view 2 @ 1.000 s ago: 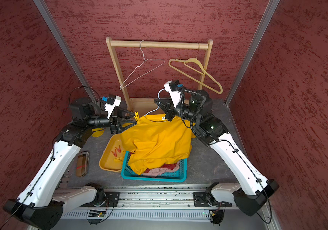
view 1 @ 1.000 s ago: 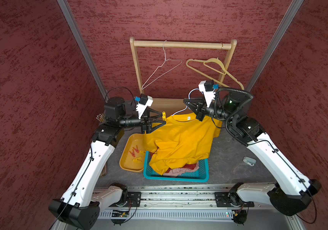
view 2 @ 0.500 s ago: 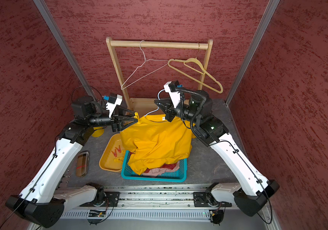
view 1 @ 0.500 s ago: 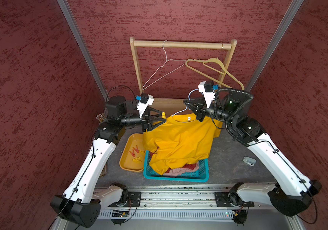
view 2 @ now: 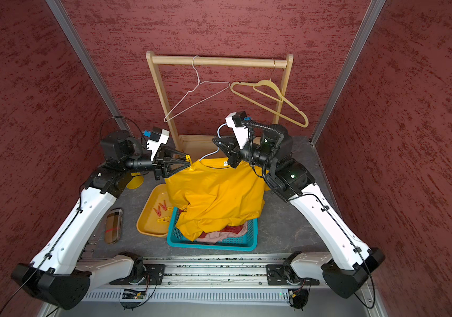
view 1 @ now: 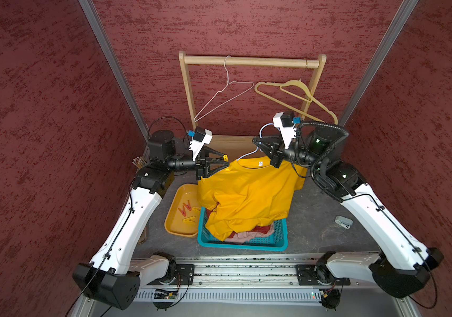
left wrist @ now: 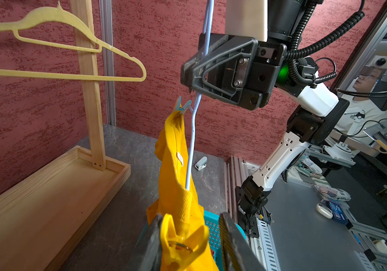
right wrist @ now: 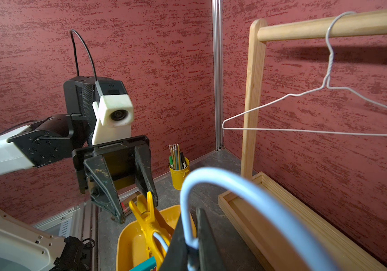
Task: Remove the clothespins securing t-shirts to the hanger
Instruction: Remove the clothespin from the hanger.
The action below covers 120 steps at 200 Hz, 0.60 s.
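While the mustard t-shirt [view 1: 246, 192] hangs off a pale blue hanger [right wrist: 234, 185], its hem sags into the teal basket [view 1: 246, 245] over a dark red shirt [view 1: 260, 229] and a pink shirt [view 1: 244, 236]; yellow tray [view 1: 175, 227] beside basket holds loose clothespins [view 1: 185, 207], red and yellow; right gripper [view 1: 256, 144] clenched on hanger neck; left gripper [view 1: 226, 162] jaws parted, straddling yellow clothespin [left wrist: 178, 244] on shirt shoulder, one finger [left wrist: 152, 241] touching it; light blue clothespin [left wrist: 182, 106] on other shoulder.

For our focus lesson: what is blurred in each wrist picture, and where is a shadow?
Right wrist view: the blue hanger hook, close to the lens, is blurred; the wooden rail throws a dark band on the wall. Left wrist view: the yellow peg between the left fingers is soft.
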Motion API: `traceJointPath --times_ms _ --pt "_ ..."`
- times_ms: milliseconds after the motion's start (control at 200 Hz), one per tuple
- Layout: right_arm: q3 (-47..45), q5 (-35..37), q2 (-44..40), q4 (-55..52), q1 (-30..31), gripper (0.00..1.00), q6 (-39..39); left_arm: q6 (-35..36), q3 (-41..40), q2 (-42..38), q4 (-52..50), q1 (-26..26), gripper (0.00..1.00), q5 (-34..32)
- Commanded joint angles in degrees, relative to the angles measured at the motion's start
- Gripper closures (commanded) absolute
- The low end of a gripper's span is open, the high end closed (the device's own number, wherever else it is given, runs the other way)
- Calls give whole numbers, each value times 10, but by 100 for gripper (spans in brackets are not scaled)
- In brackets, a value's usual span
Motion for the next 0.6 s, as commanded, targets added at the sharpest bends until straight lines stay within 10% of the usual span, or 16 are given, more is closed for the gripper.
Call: traceJointPath --times_ms 0,596 --pt "8 -7 -2 10 6 100 -9 -6 -4 3 14 6 70 17" --pt "10 10 4 10 5 100 -6 -21 -23 -14 32 18 100 25"
